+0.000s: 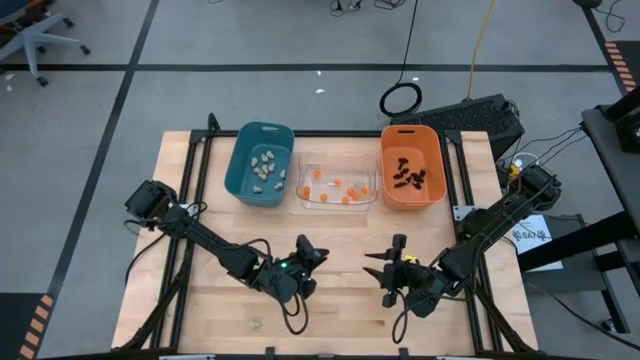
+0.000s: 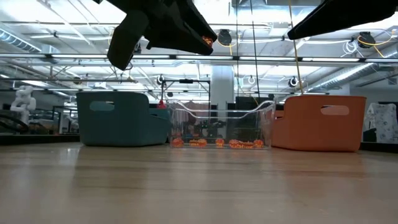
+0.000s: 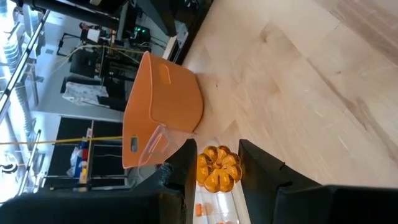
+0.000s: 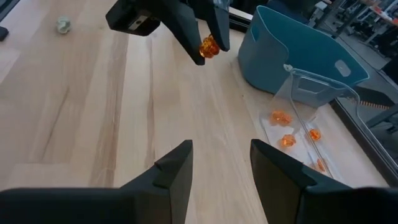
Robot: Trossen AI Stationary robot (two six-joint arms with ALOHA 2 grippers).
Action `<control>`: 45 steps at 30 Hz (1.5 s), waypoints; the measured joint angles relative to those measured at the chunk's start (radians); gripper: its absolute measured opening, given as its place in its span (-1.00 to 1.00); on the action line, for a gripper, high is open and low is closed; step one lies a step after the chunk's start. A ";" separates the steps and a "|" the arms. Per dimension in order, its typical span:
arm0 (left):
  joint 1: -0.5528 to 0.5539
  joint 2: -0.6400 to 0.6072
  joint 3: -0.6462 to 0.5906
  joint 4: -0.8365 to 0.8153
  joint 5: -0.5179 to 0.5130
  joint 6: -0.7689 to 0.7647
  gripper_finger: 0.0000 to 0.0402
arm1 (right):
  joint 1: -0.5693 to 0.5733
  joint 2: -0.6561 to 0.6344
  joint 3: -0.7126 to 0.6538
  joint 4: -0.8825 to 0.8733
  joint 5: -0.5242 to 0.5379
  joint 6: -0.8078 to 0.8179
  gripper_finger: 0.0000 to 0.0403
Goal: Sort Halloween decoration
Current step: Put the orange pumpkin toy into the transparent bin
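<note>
My left gripper (image 1: 314, 252) hovers above the middle of the wooden table, shut on a small round orange decoration (image 3: 217, 169), also seen in the right wrist view (image 4: 208, 47). My right gripper (image 4: 221, 163) stands open a little to its right (image 1: 384, 263), with nothing between its fingers. At the far side stand three bins: a teal bin (image 1: 262, 165) with pale lumps, a clear bin (image 1: 337, 184) with small orange ones, and an orange bin (image 1: 411, 166) with black spidery ones. One pale lump (image 1: 256, 324) lies on the table near the front edge. My left gripper pinches the orange decoration by its two opposite sides (image 3: 200, 169) between its two fingers, near their free ends (image 4: 200, 55). The fingers slant downward. The decoration hangs clear of the table, well above the wood.
The three bins stand side by side along the far edge. Bare wood lies between them and the grippers (image 1: 340, 225). The two arms reach in from the table's left and right sides and their grippers stand close together.
</note>
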 joint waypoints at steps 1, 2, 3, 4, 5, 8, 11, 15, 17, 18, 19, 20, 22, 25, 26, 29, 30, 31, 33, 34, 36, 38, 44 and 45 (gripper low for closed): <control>0.000 0.000 0.000 0.004 0.000 0.000 -0.52 | 0.000 0.000 0.000 0.000 0.000 0.002 -0.29; 0.000 0.000 0.000 0.012 0.001 0.000 -0.52 | 0.000 0.000 0.000 0.000 0.000 0.003 -0.29; 0.000 0.000 0.000 0.027 0.001 0.000 -0.52 | 0.000 0.000 0.000 0.000 0.000 0.003 -0.29; 0.001 0.000 0.000 0.046 0.001 0.000 -0.52 | 0.000 0.000 0.000 0.000 0.000 0.003 -0.29; 0.001 0.000 0.000 0.062 0.002 -0.001 -0.52 | 0.000 0.000 0.000 0.000 0.000 0.003 -0.29; 0.002 0.000 0.000 0.100 0.002 -0.002 -0.52 | 0.000 0.000 0.000 0.000 -0.001 0.004 -0.29; 0.002 0.000 0.000 0.115 0.018 -0.042 -0.52 | 0.000 0.000 0.000 0.000 -0.003 0.015 -0.29; 0.002 0.000 0.000 0.115 0.040 -0.110 -0.52 | 0.000 0.000 0.000 0.000 -0.004 0.026 -0.29; 0.002 0.000 0.001 0.114 0.046 -0.155 -0.52 | 0.000 0.000 0.000 0.000 -0.004 0.026 -0.29; 0.002 0.000 0.001 0.114 0.048 -0.181 -0.52 | 0.000 0.000 0.000 0.000 -0.004 0.028 -0.29; 0.002 0.000 0.001 0.114 0.048 -0.209 -0.52 | 0.000 0.000 0.000 0.000 -0.004 0.029 -0.29; 0.002 0.000 0.001 0.115 0.048 -0.244 -0.52 | 0.000 0.000 0.000 0.000 -0.004 0.029 -0.29; 0.002 0.000 0.001 0.115 0.048 -0.326 -0.52 | 0.000 0.000 0.000 0.000 -0.004 0.029 -0.29; 0.002 0.000 0.001 0.115 0.048 -0.452 -0.52 | 0.000 0.000 0.000 0.000 -0.004 0.029 -0.29; 0.002 0.000 0.001 0.115 0.048 -0.490 -0.52 | 0.000 0.000 0.000 0.000 -0.005 0.029 -0.29; 0.002 0.000 0.001 0.115 0.066 -0.601 -0.52 | 0.000 0.000 0.000 0.000 -0.005 0.030 -0.29; 0.002 0.000 0.001 0.116 0.073 -0.635 -0.52 | 0.000 0.000 0.000 0.000 -0.005 0.030 -0.29; 0.002 0.000 0.001 0.120 0.078 -0.670 -0.52 | 0.000 0.000 0.000 0.000 -0.005 0.030 -0.29; 0.002 0.000 0.001 0.126 0.097 -0.746 -0.52 | 0.000 0.000 0.000 0.000 -0.005 0.030 -0.29; 0.002 0.000 0.001 0.128 0.104 -0.788 -0.52 | 0.000 0.000 0.000 0.000 -0.005 0.030 -0.29; 0.002 0.000 0.001 0.127 0.125 -0.865 -0.52 | 0.000 0.000 0.000 0.000 -0.005 0.030 -0.29; 0.002 0.000 0.001 0.128 0.152 -0.949 -0.52 | 0.000 0.000 0.000 0.000 -0.005 0.033 -0.29; 0.002 0.000 0.001 0.131 0.217 -1.099 -0.52 | 0.000 0.000 0.000 0.000 -0.008 0.056 -0.29; 0.002 0.000 0.001 0.133 0.221 -1.100 -0.52 | 0.000 0.000 0.000 0.000 -0.008 0.056 -0.29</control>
